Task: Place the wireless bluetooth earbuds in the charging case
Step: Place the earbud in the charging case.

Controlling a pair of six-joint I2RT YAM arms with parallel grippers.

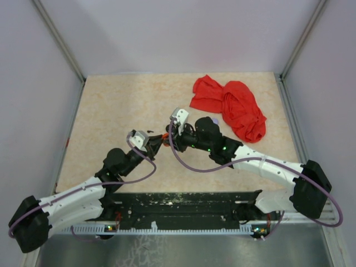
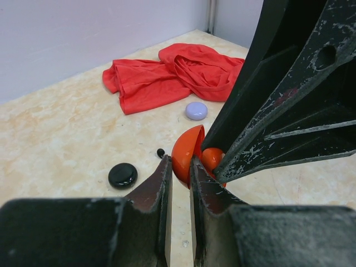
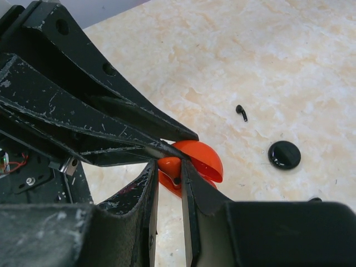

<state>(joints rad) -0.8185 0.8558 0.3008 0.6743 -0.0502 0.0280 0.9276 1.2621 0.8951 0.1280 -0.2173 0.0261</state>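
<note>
Lying flat — one earbud [image 3: 241,112], its stem angled toward the charging case [image 3: 284,154].

Top external: high above the near edge, looking down over the whole tabletop [image 1: 111,105]. Both wrist views: low, very close, roughly facing each other across one orange shell [image 2: 185,151], black puck [image 2: 122,175] shared too.

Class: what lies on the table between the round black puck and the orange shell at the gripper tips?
A tiny black earbud lies between the black puck and the orange shell, touching neither; the left wrist view shows it.
</note>
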